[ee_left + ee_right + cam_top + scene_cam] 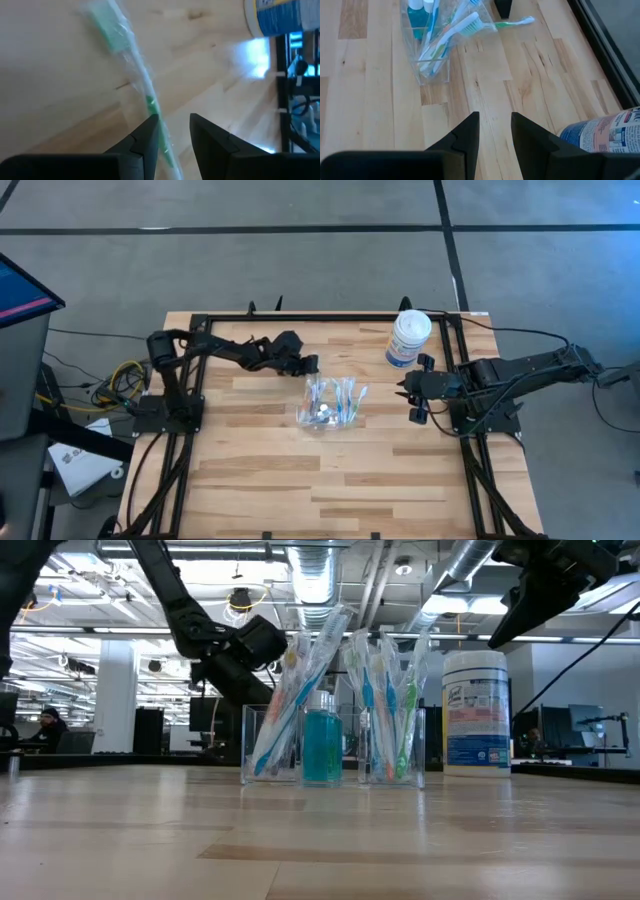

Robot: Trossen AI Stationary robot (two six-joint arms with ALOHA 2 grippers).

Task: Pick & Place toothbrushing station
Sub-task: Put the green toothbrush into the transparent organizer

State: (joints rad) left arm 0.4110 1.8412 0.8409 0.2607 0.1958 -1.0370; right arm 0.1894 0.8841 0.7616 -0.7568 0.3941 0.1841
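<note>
We reach for a green toothbrush [122, 45] with our left tool [172, 132], just beside the clear cup [325, 412] mid-surface, likely to drop it in; the right tool [495, 130], slightly parted, waits empty near it.

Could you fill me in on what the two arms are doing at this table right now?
The left claw reaches for a wrapped green toothbrush lying on the wood, beside the clear holder in the middle of the table. That holder already stands full of toothbrushes with a small blue tube among them. The right claw waits empty off to the holder's right, near the large white tub.
</note>
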